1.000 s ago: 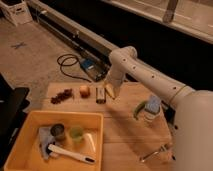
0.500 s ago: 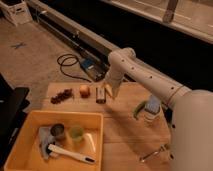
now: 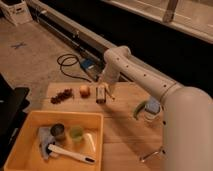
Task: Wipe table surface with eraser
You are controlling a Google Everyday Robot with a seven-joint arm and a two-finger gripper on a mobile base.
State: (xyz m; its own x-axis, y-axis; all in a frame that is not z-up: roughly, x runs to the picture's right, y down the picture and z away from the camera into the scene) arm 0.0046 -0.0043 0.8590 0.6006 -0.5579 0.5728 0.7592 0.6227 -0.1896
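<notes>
The light tan plank table surface (image 3: 125,132) fills the lower middle of the camera view. The eraser (image 3: 101,94), a small dark block with a paler strip, sits on the table near its far edge, just right of a small round fruit (image 3: 85,90). My white arm reaches in from the right, bends high, and comes straight down. My gripper (image 3: 103,89) is well above the eraser, not touching it. The gripper does not hide the eraser's top.
A thin yellowish stick (image 3: 111,95) lies just right of the eraser. A dark cluster (image 3: 61,95) lies left of the fruit. A yellow bin (image 3: 22,145) with cups and a brush sits front left. A container with a blue pad (image 3: 152,107) stands to the right. A metal piece (image 3: 150,155) lies front right.
The gripper has moved slightly left, toward the eraser. Nothing else on the table has moved.
</notes>
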